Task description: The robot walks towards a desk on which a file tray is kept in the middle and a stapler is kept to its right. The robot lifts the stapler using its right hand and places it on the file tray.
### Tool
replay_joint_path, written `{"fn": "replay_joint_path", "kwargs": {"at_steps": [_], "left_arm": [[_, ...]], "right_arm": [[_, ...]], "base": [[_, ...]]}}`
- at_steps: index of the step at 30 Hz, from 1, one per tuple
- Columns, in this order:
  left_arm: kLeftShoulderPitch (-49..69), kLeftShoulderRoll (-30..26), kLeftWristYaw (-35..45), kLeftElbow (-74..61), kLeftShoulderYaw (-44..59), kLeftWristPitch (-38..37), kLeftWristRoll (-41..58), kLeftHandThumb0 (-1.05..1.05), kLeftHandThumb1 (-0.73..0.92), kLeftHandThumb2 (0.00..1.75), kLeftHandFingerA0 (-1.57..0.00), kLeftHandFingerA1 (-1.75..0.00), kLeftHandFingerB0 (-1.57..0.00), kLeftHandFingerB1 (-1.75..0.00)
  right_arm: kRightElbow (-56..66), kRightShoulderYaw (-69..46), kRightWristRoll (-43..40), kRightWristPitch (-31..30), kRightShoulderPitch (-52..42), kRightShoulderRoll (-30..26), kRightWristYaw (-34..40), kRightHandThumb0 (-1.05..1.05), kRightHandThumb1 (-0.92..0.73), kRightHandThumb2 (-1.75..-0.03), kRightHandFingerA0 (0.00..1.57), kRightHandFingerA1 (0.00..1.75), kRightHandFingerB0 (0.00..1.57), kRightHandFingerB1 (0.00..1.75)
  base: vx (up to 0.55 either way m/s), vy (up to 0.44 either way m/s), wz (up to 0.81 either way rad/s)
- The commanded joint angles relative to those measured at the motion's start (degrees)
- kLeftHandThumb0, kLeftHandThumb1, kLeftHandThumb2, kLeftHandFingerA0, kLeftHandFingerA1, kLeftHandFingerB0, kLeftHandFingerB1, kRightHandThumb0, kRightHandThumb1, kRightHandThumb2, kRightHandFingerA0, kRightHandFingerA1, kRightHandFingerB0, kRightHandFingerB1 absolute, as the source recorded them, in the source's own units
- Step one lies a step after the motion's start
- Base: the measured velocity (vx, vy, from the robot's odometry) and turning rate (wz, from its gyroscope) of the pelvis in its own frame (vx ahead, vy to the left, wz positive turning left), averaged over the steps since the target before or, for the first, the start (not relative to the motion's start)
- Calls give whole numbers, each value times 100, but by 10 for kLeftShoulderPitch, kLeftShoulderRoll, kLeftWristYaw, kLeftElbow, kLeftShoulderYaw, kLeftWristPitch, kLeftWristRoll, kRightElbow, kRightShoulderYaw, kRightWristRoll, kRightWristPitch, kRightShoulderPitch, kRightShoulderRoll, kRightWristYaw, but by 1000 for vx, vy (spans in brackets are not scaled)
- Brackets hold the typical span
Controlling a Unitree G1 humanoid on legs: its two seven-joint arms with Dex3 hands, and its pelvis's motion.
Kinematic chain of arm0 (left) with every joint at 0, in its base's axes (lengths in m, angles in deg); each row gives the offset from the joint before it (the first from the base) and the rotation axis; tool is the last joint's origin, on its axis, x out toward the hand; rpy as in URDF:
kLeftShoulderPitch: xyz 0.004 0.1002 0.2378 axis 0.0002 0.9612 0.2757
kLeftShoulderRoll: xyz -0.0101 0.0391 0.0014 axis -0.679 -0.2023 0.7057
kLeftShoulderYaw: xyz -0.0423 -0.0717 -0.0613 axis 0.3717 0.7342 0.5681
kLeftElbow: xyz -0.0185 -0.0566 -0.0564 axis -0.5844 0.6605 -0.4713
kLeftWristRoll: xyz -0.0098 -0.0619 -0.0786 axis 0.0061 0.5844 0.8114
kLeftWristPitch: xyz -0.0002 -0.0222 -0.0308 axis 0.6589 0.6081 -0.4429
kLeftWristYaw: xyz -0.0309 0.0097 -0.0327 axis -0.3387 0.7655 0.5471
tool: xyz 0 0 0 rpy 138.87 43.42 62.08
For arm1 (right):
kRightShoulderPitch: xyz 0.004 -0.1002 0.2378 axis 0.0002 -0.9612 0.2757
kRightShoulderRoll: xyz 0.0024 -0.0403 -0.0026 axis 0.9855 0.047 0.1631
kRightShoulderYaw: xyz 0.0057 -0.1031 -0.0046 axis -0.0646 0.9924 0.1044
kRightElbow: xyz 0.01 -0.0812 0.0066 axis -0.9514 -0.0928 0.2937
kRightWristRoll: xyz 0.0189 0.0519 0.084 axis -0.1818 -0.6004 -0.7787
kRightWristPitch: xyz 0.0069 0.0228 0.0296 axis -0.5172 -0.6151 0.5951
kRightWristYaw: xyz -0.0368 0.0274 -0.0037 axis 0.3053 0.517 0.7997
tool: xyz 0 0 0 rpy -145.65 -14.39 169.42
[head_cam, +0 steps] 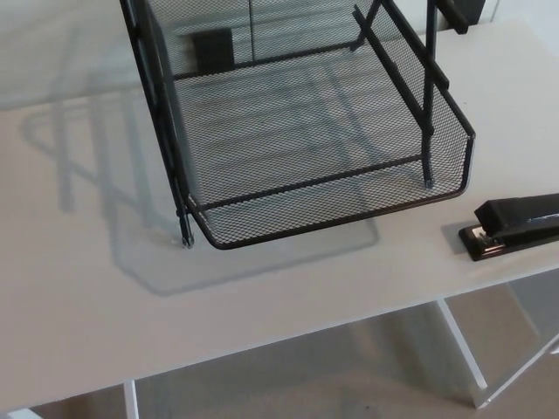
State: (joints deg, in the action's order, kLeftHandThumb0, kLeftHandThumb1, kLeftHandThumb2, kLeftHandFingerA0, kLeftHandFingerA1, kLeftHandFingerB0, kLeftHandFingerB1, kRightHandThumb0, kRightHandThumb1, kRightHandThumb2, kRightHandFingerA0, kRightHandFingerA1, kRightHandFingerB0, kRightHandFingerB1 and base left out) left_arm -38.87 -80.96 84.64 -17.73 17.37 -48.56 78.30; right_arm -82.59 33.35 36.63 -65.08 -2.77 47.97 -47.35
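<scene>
Stapler (515,227) near desk (262,305) front edge, clear of file tray (450,161), robot hands out of view

No legible text, number, brand or sign anywhere in the head view. Checked the stapler (515,225): plain black top, and nothing readable on the shiny strip at its front end (too small to tell whether anything is stamped there). Checked the black mesh file tray (349,218) and the pale desk (262,305): no readable label or marking on either.
</scene>
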Motion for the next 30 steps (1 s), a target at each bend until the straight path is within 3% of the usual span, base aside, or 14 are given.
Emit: {"fn": "replay_joint_path", "kwargs": {"at_steps": [1,10,11,13,18,19,20,21,22,24,26,28,29,30], "left_arm": [[9,3,-2,-2,11,-11,9,-51,87,66,-24,-41,-19,-32],[9,2,-3,-5,10,-4,7,-52,86,65,-26,-40,-17,-31],[12,7,-7,-13,26,12,22,-50,83,65,-24,-40,-16,-31],[21,1,2,-29,10,5,8,-51,87,66,-24,-40,-19,-32],[8,1,-8,-2,2,-10,-4,-51,86,65,-28,-41,-19,-32],[11,-1,-7,-1,0,-16,-6,-58,72,87,-25,-48,-18,-42],[9,-1,-12,4,-2,-20,-9,-58,72,87,-25,-48,-18,-42],[11,5,-10,-6,10,-5,5,-51,85,65,-28,-41,-20,-32],[13,9,-12,-10,20,0,14,-50,84,65,-29,-42,-20,-32],[10,9,-7,-6,18,-5,14,-50,86,65,-27,-42,-19,-32],[8,6,-8,-9,9,-2,3,-51,86,65,-27,-42,-19,-32],[9,7,-9,-16,12,5,7,-51,85,65,-27,-41,-18,-32],[8,7,-9,-17,14,7,8,-51,85,65,-27,-41,-18,-32],[6,7,-9,-15,13,6,7,-51,85,65,-28,-41,-18,-32]], "right_arm": [[214,49,-5,-114,75,-74,-43,-49,-41,-87,0,49,0,33],[294,174,39,-219,152,-104,-121,-59,-37,-81,1,37,1,24],[300,207,59,-230,165,-109,-140,-55,-51,-58,5,31,6,22],[296,265,105,-260,195,-129,-171,-63,-36,-77,5,25,5,22],[219,361,186,-228,265,-125,-189,-65,-38,-80,4,27,4,27],[193,386,205,-218,283,-120,-189,-62,-48,-56,4,31,9,25],[184,397,210,-218,290,-117,-186,-62,-48,-56,4,31,9,25],[177,413,223,-213,299,-120,-191,-63,-48,-55,3,33,8,27],[172,431,238,-217,309,-122,-196,-61,-36,-80,2,29,3,31],[162,452,254,-207,320,-120,-193,-59,-48,-57,8,28,12,25],[152,474,260,-212,336,-111,-200,-63,-37,-75,6,32,9,32],[145,493,266,-219,348,-108,-207,-58,-47,-58,7,28,11,25],[141,503,271,-219,352,-107,-209,-58,-35,-78,2,31,4,32],[137,518,281,-218,356,-104,-214,-58,-49,-55,5,32,9,27]], "base": [[0,0,0],[0,0,0],[0,0,0],[0,0,0],[0,0,0],[0,0,0],[0,0,0],[0,0,0],[0,0,0],[0,0,0],[0,0,0],[0,0,0],[0,0,0],[0,0,0]]}}
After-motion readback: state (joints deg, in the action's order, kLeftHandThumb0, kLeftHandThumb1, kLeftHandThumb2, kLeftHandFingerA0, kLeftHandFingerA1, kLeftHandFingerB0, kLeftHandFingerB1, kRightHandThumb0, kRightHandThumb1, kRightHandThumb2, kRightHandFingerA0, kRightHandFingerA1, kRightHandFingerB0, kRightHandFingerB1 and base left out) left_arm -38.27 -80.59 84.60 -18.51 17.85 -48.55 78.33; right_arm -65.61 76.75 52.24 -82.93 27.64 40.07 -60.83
